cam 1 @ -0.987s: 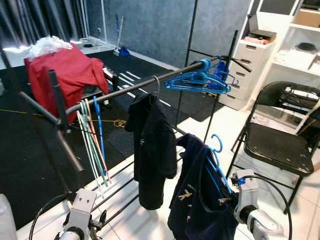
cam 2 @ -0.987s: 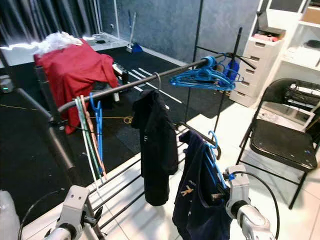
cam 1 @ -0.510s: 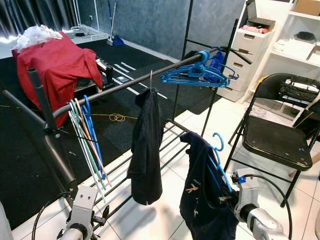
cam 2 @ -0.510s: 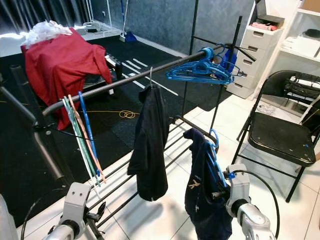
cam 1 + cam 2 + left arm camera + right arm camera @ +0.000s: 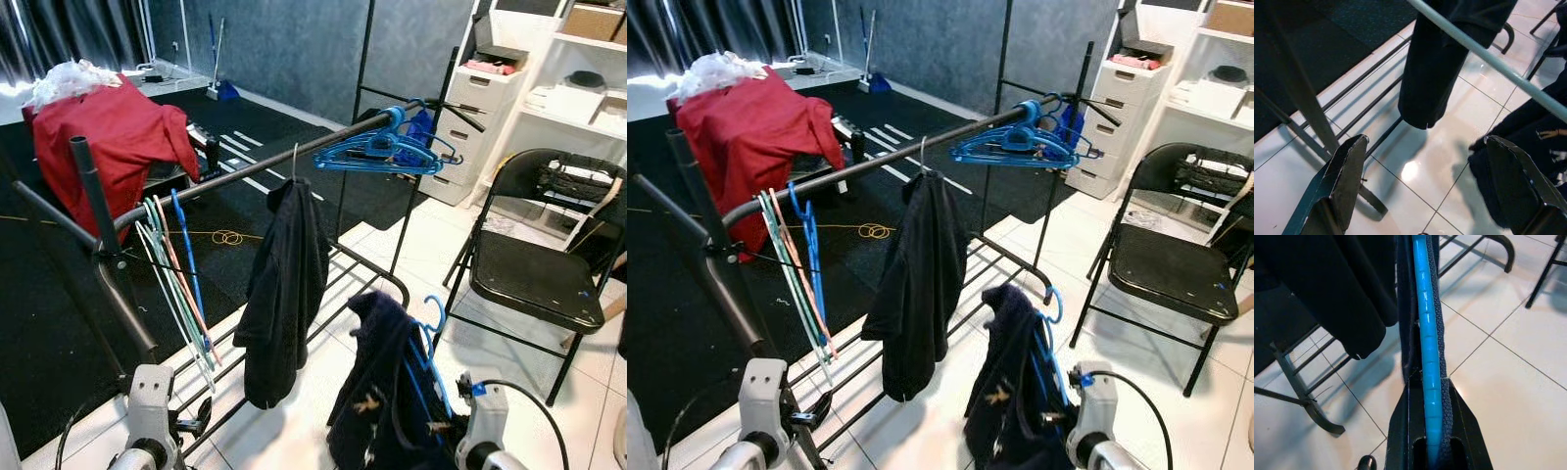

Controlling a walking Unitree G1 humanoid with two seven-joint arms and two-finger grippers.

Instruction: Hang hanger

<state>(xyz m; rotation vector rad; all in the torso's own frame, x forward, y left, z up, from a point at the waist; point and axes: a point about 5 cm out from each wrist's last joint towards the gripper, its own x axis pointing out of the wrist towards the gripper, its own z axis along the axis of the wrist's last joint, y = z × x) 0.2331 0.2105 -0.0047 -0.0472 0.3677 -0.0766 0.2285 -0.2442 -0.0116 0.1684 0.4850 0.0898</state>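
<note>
Blue hanger (image 5: 428, 345), carrying a dark navy garment (image 5: 377, 392), is held low in front of the clothes rack, below and clear of the top rail (image 5: 265, 166). Right gripper (image 5: 1426, 440): fingers clamped tight on the hanger's blue arm and the fabric edge. Left gripper (image 5: 1425, 191): fingers spread wide, holding nothing, above the tiled floor (image 5: 1415, 171). On the rail: a black jacket (image 5: 282, 284) mid-span, a cluster of blue hangers (image 5: 382, 152) at the far end, several coloured hangers (image 5: 176, 274) at the near end. A black folding chair (image 5: 534, 279) stands to the right.
</note>
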